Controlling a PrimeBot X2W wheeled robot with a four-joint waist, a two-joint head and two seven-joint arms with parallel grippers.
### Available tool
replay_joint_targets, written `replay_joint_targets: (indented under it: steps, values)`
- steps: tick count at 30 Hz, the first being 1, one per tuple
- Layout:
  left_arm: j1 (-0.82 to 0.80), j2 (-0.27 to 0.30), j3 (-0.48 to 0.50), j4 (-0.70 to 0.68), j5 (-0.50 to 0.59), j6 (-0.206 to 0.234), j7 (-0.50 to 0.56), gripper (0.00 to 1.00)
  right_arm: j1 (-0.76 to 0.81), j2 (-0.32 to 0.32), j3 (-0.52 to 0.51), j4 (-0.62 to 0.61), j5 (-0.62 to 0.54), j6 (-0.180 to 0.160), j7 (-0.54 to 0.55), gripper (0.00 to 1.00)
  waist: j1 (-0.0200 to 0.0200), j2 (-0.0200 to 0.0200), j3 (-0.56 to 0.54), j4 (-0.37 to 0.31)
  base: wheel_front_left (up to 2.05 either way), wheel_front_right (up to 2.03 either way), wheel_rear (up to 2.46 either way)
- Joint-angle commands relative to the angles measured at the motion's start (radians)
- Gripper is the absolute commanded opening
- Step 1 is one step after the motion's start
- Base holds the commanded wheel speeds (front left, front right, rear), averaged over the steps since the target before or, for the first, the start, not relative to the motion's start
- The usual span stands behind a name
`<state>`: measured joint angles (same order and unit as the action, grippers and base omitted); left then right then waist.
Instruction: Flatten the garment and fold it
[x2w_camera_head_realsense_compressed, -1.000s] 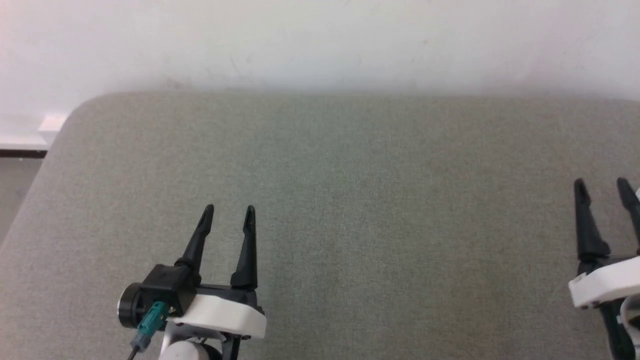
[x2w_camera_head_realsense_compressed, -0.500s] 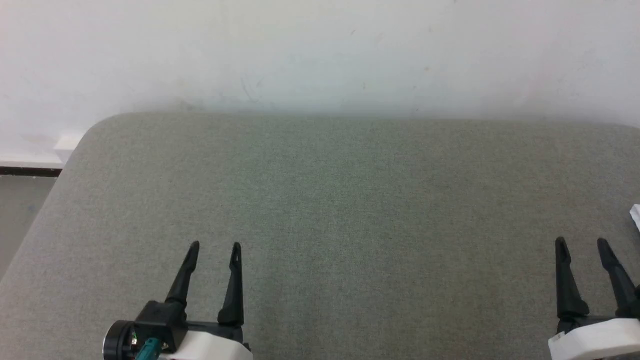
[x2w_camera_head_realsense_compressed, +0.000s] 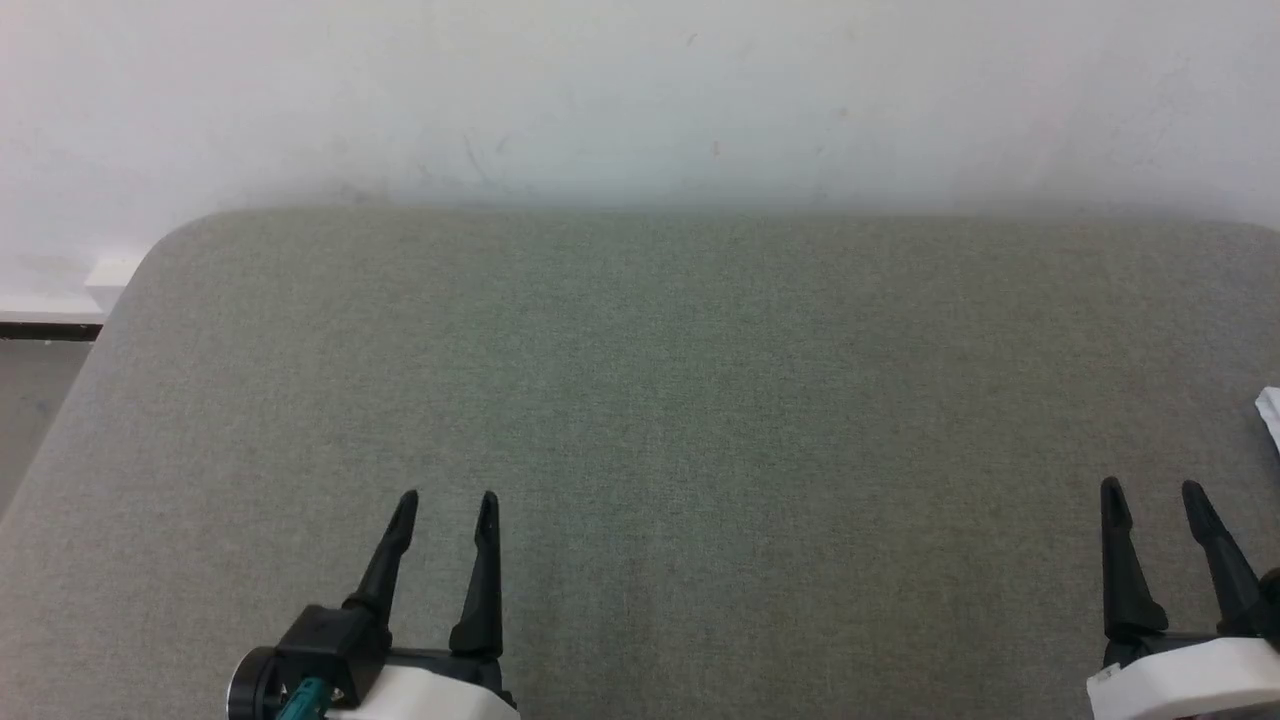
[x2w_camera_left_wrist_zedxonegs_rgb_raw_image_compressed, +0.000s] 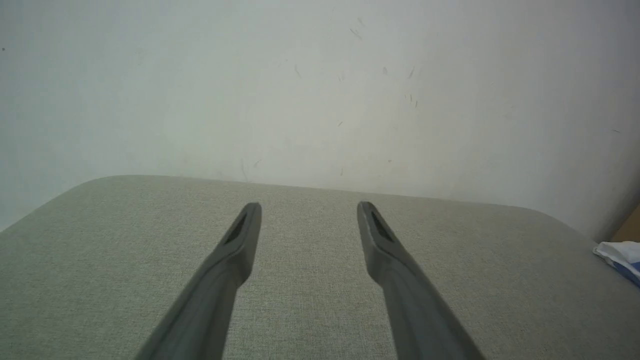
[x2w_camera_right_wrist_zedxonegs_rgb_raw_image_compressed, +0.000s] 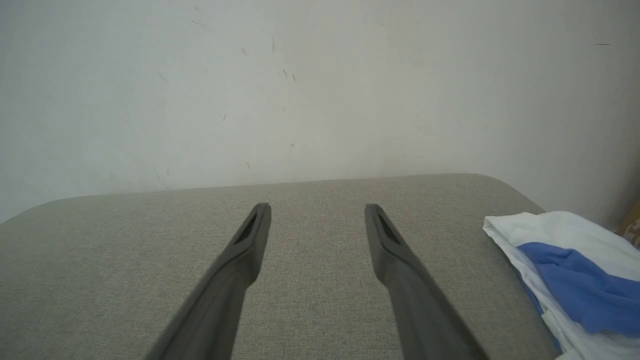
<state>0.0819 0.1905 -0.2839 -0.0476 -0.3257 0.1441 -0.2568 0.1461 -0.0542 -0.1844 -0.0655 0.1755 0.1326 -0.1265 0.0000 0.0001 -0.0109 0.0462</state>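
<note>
**Two open grippers over the table, shirt lying off to the side**

The big grey-green table (x2w_camera_head_realsense_compressed: 640, 400) has a soft cloth top and round corners. Its far edge meets a white wall (x2w_camera_head_realsense_compressed: 640, 100) with a few small marks on it.

The left gripper (x2w_camera_head_realsense_compressed: 448, 498) is over the near part of the table, toward the table's left side. Its two dark fingers are spread apart and there is nothing between them, so it holds nothing. The fingers point at the table's far edge.

The right gripper (x2w_camera_head_realsense_compressed: 1151, 488) is over the near part of the table too, close to the table's right side. Its fingers are spread apart as well, and it holds nothing.

No fingertip touches the table top.

The garment (x2w_camera_right_wrist_zedxonegs_rgb_raw_image_compressed: 565, 260) lies in a crumpled heap at the table's right end, near the far right corner. It is white with a bright blue part bunched on top. No gripper touches it. In the head view a small white bit of it peeks in at the table's right side
</note>
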Motion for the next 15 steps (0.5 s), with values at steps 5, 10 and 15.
replay_joint_targets:
  steps: [5,10,15]
  values:
    - [0.007,0.002,0.005,0.006,0.032,0.024,-0.005,1.0,-0.022,0.004,0.004,0.013,-0.005,-0.002,-0.013,1.0,0.0,-0.0001,0.004,0.001,0.0,0.0,0.0]
    - [-0.001,0.002,0.006,0.008,0.036,0.025,0.001,0.0,-0.019,0.0,0.0,0.016,-0.001,0.0,-0.009,0.0,0.0,-0.0001,0.005,0.001,0.0,0.0,0.0]
    - [-0.002,-0.001,0.008,0.009,0.04,0.022,0.005,0.0,-0.02,-0.001,0.001,0.017,-0.004,0.0,-0.007,0.0,0.0001,-0.0001,0.005,0.0,0.0,0.0,0.0]
